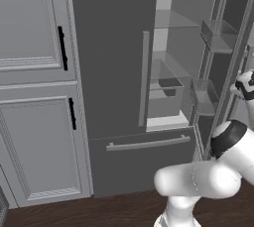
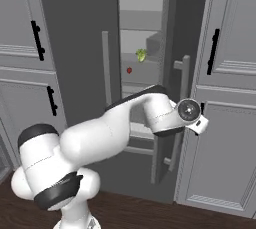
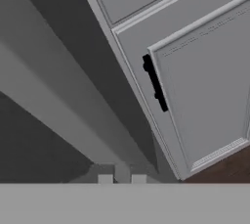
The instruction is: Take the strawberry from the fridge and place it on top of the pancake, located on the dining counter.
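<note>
Gripper (image 3: pixel 122 179) state can't be told; it sits beside the fridge (image 2: pixel 80 33) right door edge. Strawberry (image 2: pixel 129 70) rests on a shelf (image 2: pixel 142 78) inside.

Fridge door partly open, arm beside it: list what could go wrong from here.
1. The fridge right door leaves a narrow gap, so the arm may strike it reaching in.
2. The strawberry is tiny and easy to miss.
3. The yellow-green item sits close by and might get knocked.
</note>
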